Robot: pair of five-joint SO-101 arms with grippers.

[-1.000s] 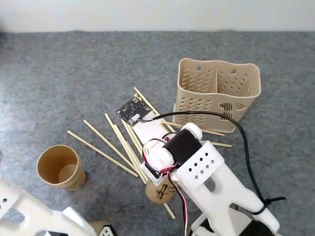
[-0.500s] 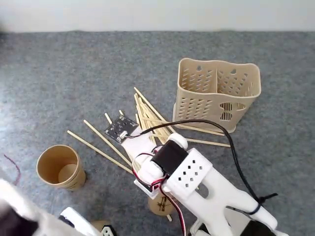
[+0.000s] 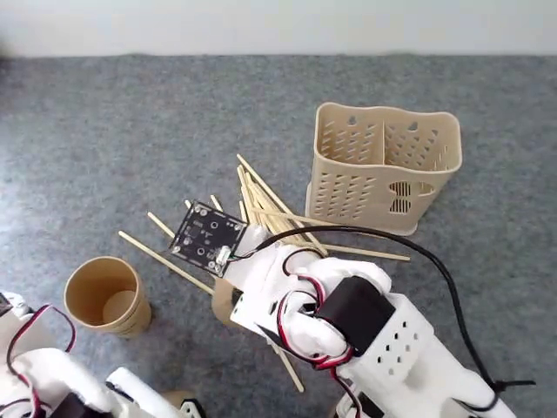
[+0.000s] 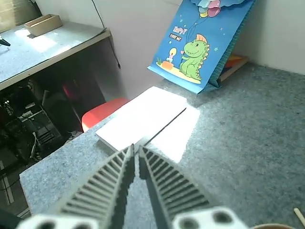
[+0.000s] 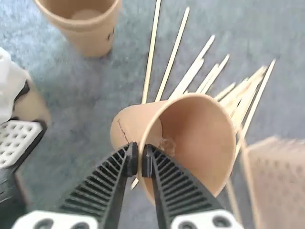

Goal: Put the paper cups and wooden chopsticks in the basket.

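**mk:** Compared with a second ago, the right arm [image 3: 374, 326] has shifted a little to the left and the paper cup that sat under it has gone along. The loose chopsticks [image 3: 261, 196] have stayed where they were.

**rj:** Yep. The right pincer [image 5: 138, 151] is clenched on that paper cup [image 5: 200, 129]. It's pinching the thin wall right at the rim, and it looks like one finger is inside and one outside. The cup's tipped on its side, mouth pointing back toward the wrist.

**mk:** So how would you carry it?

**rj:** I'd go up first so it clears the sticks, then across. A rim pinch is flimsy, so no jerks or the wall buckles and it slips. Only let go once it's over a compartment.

**mk:** Where's everything else?

**rj:** The held cup hangs low over the grey counter [image 3: 130, 131] at the near end of the stick fan — the basket's well apart, far-right. A second cup [image 3: 104, 296] stands upright off to the left. The left pincer [image 4: 136, 155] is closed on nothing, aimed out past the counter edge.
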